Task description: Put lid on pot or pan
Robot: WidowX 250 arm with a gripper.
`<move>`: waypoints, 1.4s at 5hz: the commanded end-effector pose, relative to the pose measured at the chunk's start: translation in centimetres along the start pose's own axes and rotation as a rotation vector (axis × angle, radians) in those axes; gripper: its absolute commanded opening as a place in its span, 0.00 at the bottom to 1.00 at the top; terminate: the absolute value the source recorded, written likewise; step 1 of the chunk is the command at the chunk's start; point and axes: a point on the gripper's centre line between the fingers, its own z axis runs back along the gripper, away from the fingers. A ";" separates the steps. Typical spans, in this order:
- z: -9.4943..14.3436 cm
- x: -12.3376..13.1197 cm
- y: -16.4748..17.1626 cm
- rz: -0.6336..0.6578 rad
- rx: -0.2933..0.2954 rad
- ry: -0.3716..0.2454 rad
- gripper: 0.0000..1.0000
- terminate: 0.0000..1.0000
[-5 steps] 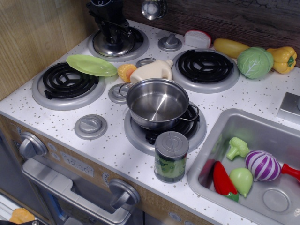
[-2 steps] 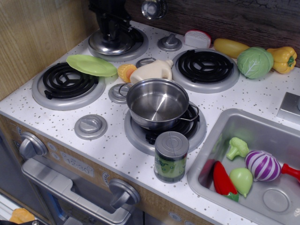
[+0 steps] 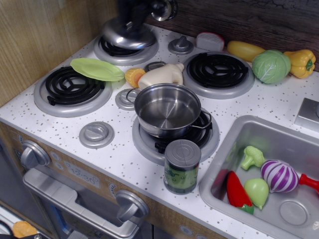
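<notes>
The shiny steel pot [image 3: 167, 109] with wire loop handles stands open and empty on the front right burner [image 3: 174, 137]. The domed steel lid [image 3: 127, 35] hangs tilted above the back left burner [image 3: 125, 50], held from above by my black gripper [image 3: 131, 17], which is shut on the lid's centre; the knob itself is hidden by the fingers. The gripper and lid are behind the pot and a little to its left, well apart from it.
A lime-green plate [image 3: 97, 68] lies on the front left burner. A cream jug [image 3: 162, 75] and an orange piece [image 3: 134, 76] sit behind the pot. A dark green can [image 3: 182, 166] stands in front of it. The sink [image 3: 234, 149] at right holds toy vegetables.
The gripper has lifted the lid off the back left burner and moved it up and slightly right; the bare burner coil now shows beneath it.
</notes>
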 end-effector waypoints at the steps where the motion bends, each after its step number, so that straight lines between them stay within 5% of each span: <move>1: 4.7 -4.2 -1.7 0.165 0.055 -0.045 0.00 0.00; 3: 5.7 -6.2 -5.2 0.229 -0.004 0.026 0.00 0.00; 5: 0.9 -6.9 -6.1 0.235 -0.120 0.007 0.00 0.00; 7: -1.0 -8.2 -6.1 0.240 -0.156 -0.013 0.00 0.00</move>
